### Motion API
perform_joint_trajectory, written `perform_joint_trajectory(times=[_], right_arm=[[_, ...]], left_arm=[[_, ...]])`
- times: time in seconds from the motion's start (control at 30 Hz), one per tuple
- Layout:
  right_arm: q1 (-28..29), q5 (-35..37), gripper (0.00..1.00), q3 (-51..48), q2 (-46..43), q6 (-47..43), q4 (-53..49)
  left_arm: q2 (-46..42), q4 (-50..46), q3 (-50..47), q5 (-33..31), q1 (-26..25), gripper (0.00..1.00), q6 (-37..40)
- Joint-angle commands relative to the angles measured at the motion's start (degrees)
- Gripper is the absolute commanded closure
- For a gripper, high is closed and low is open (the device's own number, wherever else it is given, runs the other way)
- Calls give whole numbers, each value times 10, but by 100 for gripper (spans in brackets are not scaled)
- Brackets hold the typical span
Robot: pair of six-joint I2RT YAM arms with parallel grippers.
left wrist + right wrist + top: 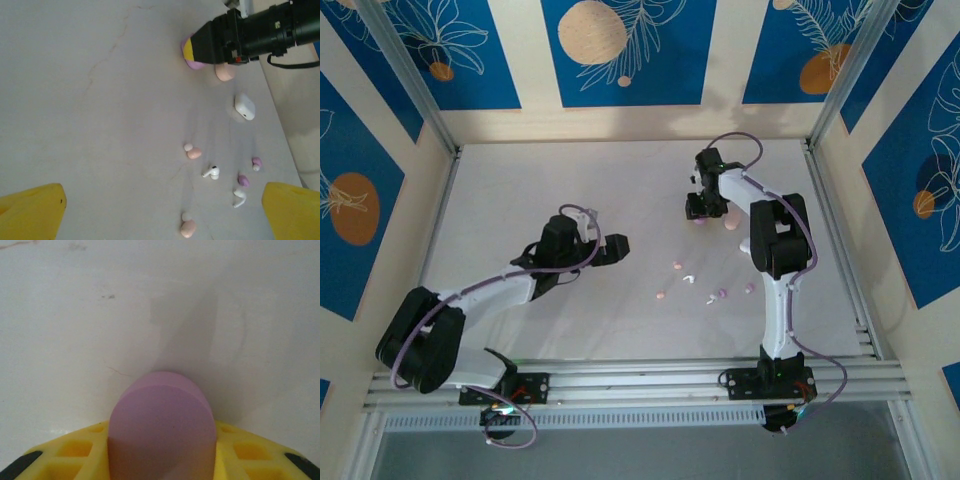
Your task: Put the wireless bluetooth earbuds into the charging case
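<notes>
My right gripper [703, 213] has its yellow fingers [75, 452] on either side of the purple case [162, 425]. They seem pressed against it, though that close view is poor. My left gripper [618, 247] hangs wide open, well apart from that case. The earbuds [194, 153], pink, white and purple, lie scattered on the table [570, 180], nearer the arm bases than the purple case.

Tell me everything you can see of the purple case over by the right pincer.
The purple case is a smooth, matte, pebble-like piece of what looks like plastic. It is pale lilac with a rounded top, and no lid seam can be made out. It sits on the white table, next to a peach case. The right pincer straddles it, and its yellow fingers appear to press on both sides.
</notes>
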Motion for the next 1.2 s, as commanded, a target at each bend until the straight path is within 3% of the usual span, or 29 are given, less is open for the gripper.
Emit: perform_joint_trajectory(times=[0.0, 0.17, 0.37, 0.5, 0.77, 0.87, 1.17], right_arm=[[19, -43, 62, -21, -47, -28, 14], [60, -154, 65, -134, -180, -70, 121], [91, -354, 66, -354, -380, -159, 379], [94, -478, 67, -441, -458, -222, 469], [109, -558, 67, -430, -476, -255, 420], [116, -558, 67, -428, -476, -262, 419], [140, -504, 67, -418, -479, -288, 401]], left_arm=[[-37, -36, 12, -59, -2, 0, 9], [-81, -63, 12, -100, 3, 0, 12], [-140, -36, 7, -80, 17, 0, -15], [-169, -23, 16, -54, 18, 1, -21], [-167, -10, 56, 60, 17, 11, -39], [-162, -17, 69, 85, 9, 16, -49], [-139, -70, 113, 69, -31, 21, -39]])
